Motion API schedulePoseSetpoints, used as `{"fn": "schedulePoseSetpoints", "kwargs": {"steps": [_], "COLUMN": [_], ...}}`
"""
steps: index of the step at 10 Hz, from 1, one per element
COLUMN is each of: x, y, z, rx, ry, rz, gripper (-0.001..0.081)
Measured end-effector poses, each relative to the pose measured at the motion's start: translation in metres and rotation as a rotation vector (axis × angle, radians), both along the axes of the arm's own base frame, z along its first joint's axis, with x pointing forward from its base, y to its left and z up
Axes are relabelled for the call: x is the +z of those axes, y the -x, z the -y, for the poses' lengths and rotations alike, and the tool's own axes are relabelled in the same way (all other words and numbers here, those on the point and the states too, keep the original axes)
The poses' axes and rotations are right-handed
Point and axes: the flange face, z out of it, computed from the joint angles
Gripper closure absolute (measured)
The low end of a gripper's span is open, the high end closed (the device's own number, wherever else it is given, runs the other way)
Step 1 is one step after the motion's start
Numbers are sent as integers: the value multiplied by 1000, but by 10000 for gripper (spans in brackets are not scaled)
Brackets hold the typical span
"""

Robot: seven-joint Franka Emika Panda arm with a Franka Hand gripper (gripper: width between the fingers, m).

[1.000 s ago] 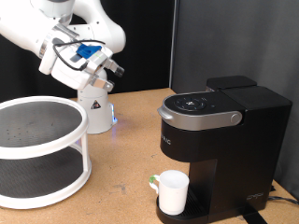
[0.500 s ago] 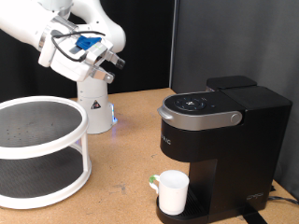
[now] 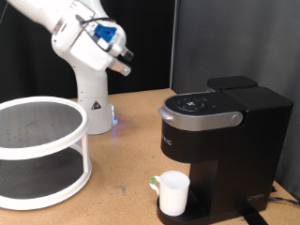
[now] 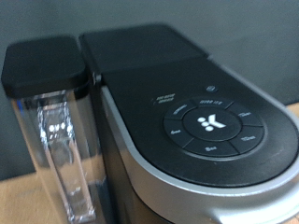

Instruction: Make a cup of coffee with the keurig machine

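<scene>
The large boxy matte-black keurig machine (image 3: 220, 141) stands at the exterior view's right on the wooden table (image 3: 131, 159), its silver-grey arched lid handle (image 3: 199, 119) down and the lid closed. In the wrist view its round control panel (image 4: 210, 126) is at the right, and beside it sits the clear water tank (image 4: 56, 149) with a black cap; whether it holds water cannot be told. At the exterior view's left is a white round two-tier shelf (image 3: 37, 150) with dark perforated trays, both tiers bare.

The small plain white cup (image 3: 172, 193), its handle showing a green mark, stands upright on the machine's drip tray under the brew head; what lies inside it cannot be seen.

The white arm's gripper (image 3: 123, 64) hangs high above the table, well apart from the machine's lid, pointing toward it. Its fingers are spread apart.

Against the picture a half second before, the gripper is higher and further toward the exterior view's right, while cup and machine have stayed put.
</scene>
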Motion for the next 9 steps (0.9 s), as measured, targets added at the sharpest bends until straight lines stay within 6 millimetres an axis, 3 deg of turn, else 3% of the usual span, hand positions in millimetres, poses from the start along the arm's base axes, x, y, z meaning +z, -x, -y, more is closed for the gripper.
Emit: {"fn": "schedulePoseSetpoints", "kwargs": {"steps": [3, 4, 7, 9], "x": [27, 26, 26, 38], "y": [-17, -25, -25, -30], "z": [-35, -40, -41, -51], "rx": [71, 73, 121, 151], "ry": [186, 199, 210, 232], "rz": [-27, -51, -10, 20], "gripper": [3, 3, 3, 3]}}
